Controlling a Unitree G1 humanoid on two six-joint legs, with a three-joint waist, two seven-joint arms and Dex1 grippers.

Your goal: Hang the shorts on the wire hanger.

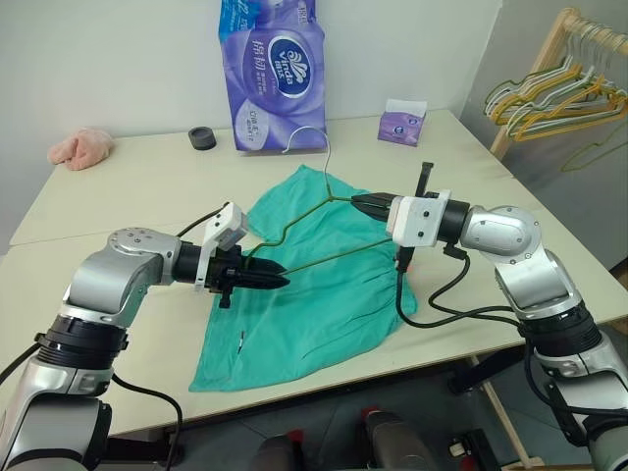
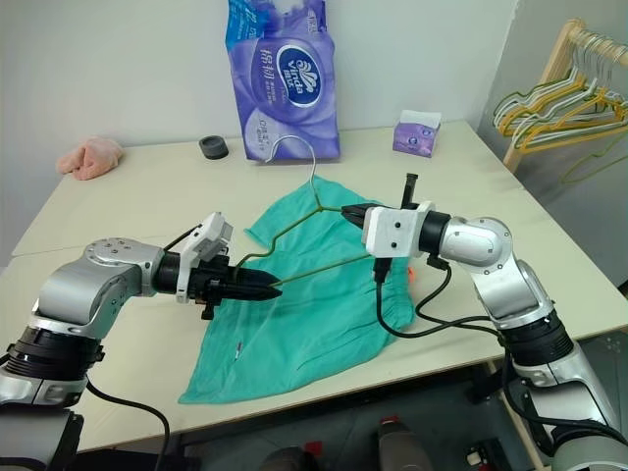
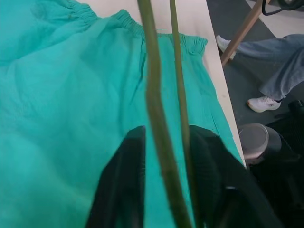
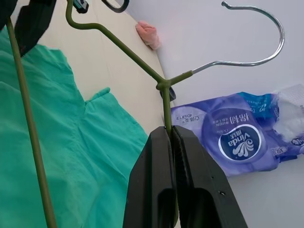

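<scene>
on the beige table [image 1: 118, 211], pink cloth [image 1: 80, 147] far left, left gripper [image 1: 280, 280] closing on wire hanger [image 1: 314, 231] corner, teal shorts [image 1: 314, 294] beneath (flat), right gripper [image 1: 355, 203] pinching hanger neck, tissue pack [image 1: 275, 69] behind, tissue box [image 1: 403, 122] right

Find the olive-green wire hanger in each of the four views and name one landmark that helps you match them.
Left eye view: wire hanger at centre, above the shorts, between both grippers.
Right eye view: centre, hook before the purple tissue pack.
Left wrist view: two wires running up the middle.
Right wrist view: neck at centre, hook upper right.
Shared landmark: the teal shorts.
</scene>
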